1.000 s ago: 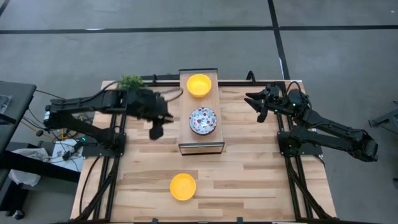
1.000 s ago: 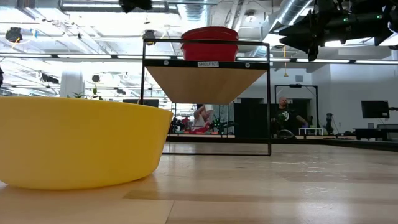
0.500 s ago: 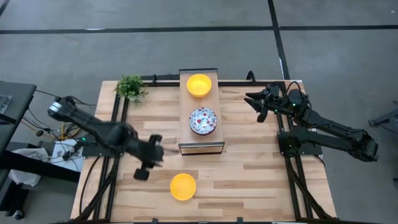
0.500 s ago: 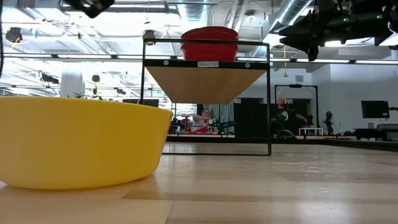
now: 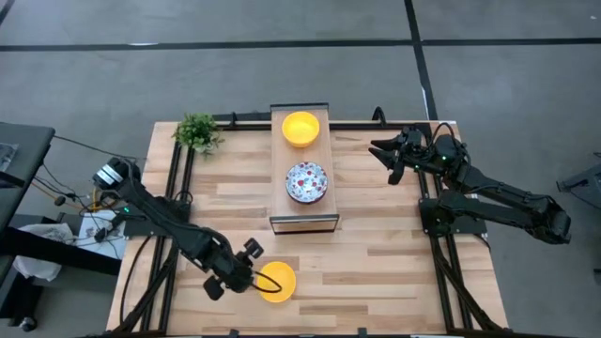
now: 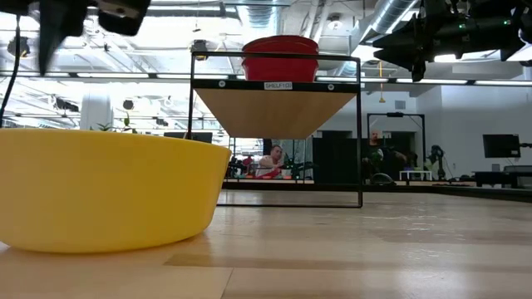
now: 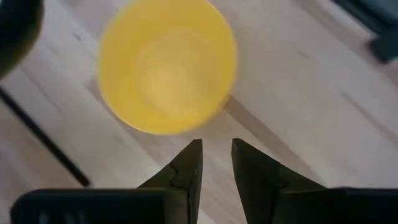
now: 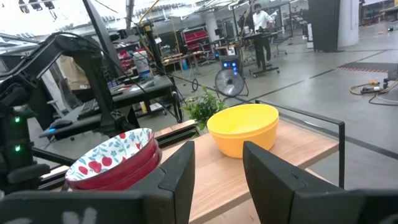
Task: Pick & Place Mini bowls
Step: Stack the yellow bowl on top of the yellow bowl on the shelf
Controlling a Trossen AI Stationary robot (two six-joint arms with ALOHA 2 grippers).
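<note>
From above, we see the left gripper (image 5: 252, 266) low over the near edge of the table (image 5: 394, 253), just beside a yellow bowl (image 5: 277, 282) that sits on the wood. On the raised shelf (image 5: 302, 222) in the middle of the table stand a 2nd yellow bowl (image 5: 300, 128) at the far end and a floral bowl (image 5: 306, 181) nearer the middle. The right gripper (image 5: 387, 158) hangs to the right of the shelf, apart from both bowls. A potted plant (image 5: 198, 131) stands at the far left corner.

From table height, we see the near yellow bowl (image 6: 104, 189) large in the foreground on the table, and the shelf (image 6: 277, 100) behind it carrying a red-sided bowl (image 6: 280, 56). People show in the room far behind.

In the left wrist view, we see the left gripper (image 7: 217, 163) with its 2 fingers slightly parted, holding nothing, their tips close to the rim of the yellow bowl (image 7: 166, 64) but not touching it.

In the right wrist view, we see the right gripper (image 8: 217, 168) spread and empty, facing the floral bowl (image 8: 118, 158), the yellow bowl (image 8: 244, 128) and the plant (image 8: 204, 107) behind them.
</note>
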